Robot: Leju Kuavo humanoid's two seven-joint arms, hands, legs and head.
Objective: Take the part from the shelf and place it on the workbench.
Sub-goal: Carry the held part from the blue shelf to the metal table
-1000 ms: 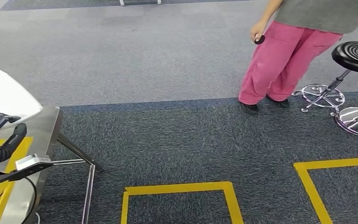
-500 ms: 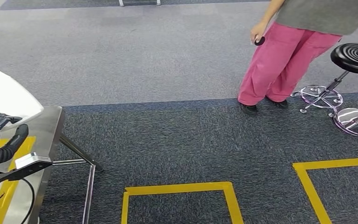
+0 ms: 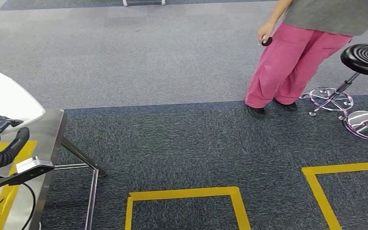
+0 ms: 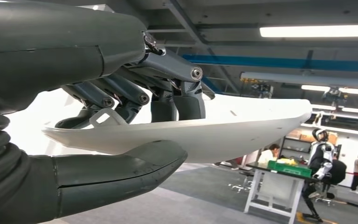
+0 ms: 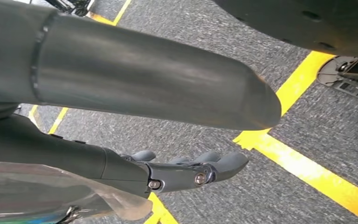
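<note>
left hand (image 4: 121, 116): gripping the white curved part (image 4: 242, 128), thumb under it, fingers (image 4: 177, 95) curled over the top edge; grip looks firm.
part: in the left hand, off the shelf; in the head view its white surface (image 3: 2, 98) shows at 9 o'clock, over the far corner of the steel workbench (image 3: 48, 132).
right hand (image 5: 186, 170): holds nothing, fingers loosely extended, hanging over the carpet and yellow floor tape (image 5: 303, 163).
change: the head view has crept slightly over the last second (workbench corner and part sit a touch further in from the left edge, stool (image 3: 366, 57) nudged left); the whole picture shifts together, so it's the camera turning, not the things moving. Almost still over the last half second.
meaning: robot is squaring up to the workbench with the part in hand (carry phase near done, placement not yet).
next: likely lower the part onto the bench top, then let go.
risk: part is wide and thin, may tip off the bench edge.
bystander: person in pink trousers (image 3: 292, 67) at 1 o'clock, well apart.
</note>
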